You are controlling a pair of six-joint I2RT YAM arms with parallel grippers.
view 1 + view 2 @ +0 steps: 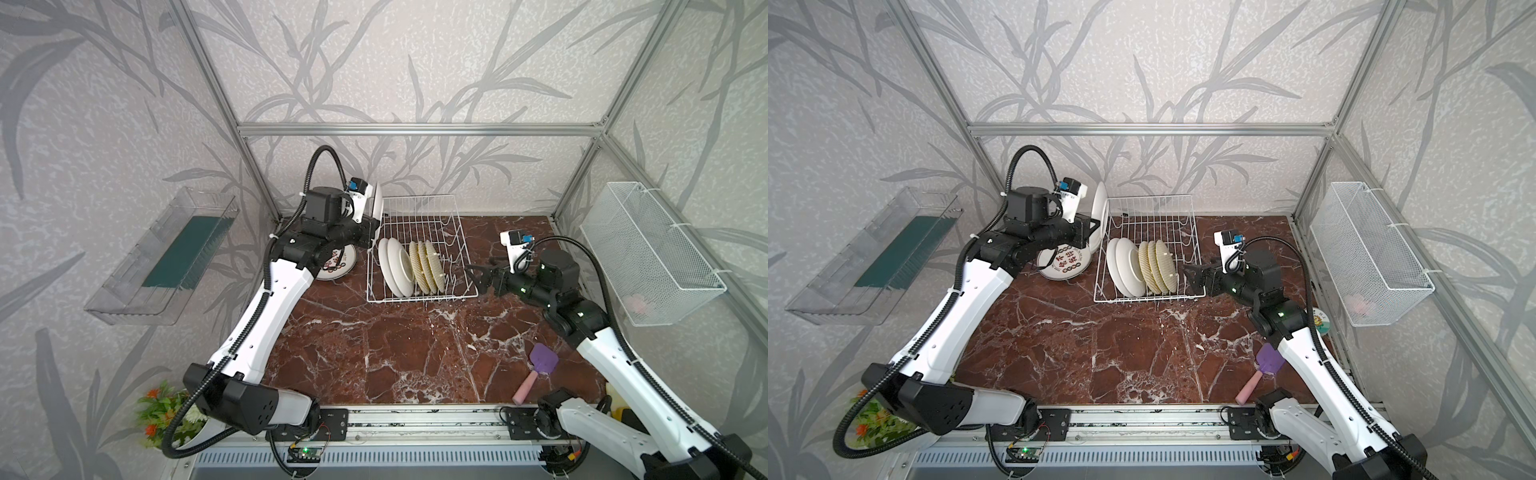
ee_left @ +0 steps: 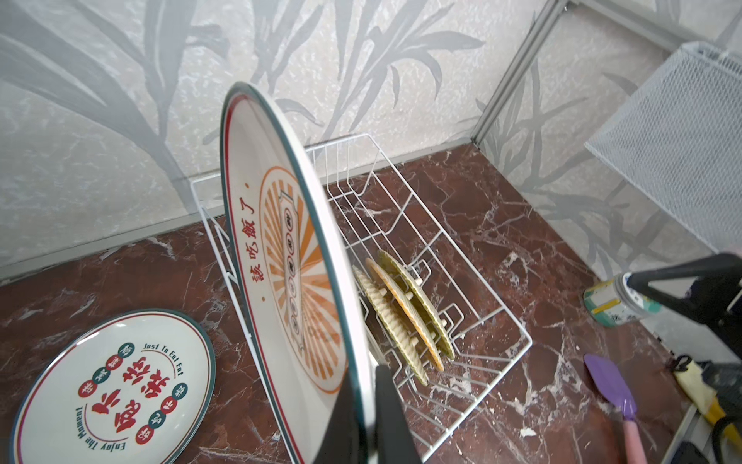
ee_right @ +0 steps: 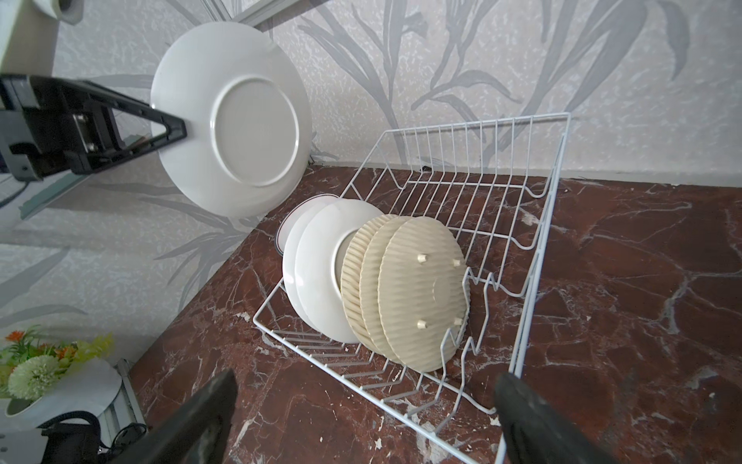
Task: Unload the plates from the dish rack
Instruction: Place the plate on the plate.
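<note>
My left gripper (image 2: 371, 385) is shut on the rim of a white plate (image 2: 289, 257) with an orange sunburst. It holds the plate (image 1: 377, 203) upright in the air at the rear left corner of the white wire dish rack (image 1: 422, 298). Two white plates (image 3: 317, 273) and three yellow woven plates (image 3: 421, 289) stand on edge in the rack's front half. Another white plate (image 1: 1065, 259), with red lettering, lies flat on the table left of the rack. My right gripper (image 3: 365, 381) is open and holds nothing, low beside the rack's right front corner.
A clear tray with a green strip (image 1: 166, 257) hangs on the left wall, a white mesh basket (image 1: 648, 253) on the right wall. A purple spatula with a pink handle (image 1: 540, 365) lies at the front right. A small printed can (image 1: 1318, 322) sits under the right arm.
</note>
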